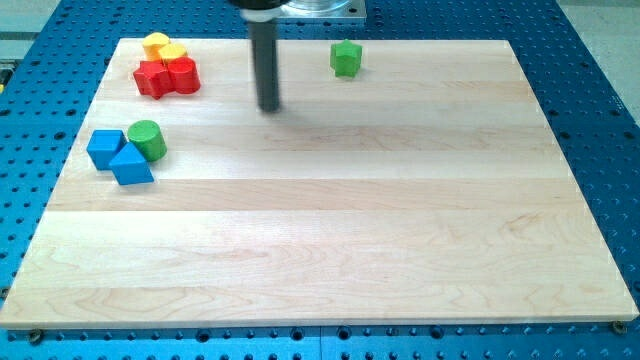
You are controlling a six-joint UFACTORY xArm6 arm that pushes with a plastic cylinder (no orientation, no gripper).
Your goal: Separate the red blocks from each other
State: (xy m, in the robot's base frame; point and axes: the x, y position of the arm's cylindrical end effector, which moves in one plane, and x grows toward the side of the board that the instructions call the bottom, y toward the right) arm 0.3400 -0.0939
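Note:
Two red blocks sit touching at the view's top left: a star-like red block [152,78] on the left and a rounder red block [183,75] on its right. Two yellow blocks [163,47] lie just above them, touching them. My tip [269,107] stands on the board to the right of the red blocks, apart from them by about a block's width or more. It touches no block.
A green cylinder [147,139] and two blue blocks [118,155] cluster at the left below the red ones. A green block [346,58] sits near the top edge, right of my tip. The wooden board [330,220] lies on a blue perforated table.

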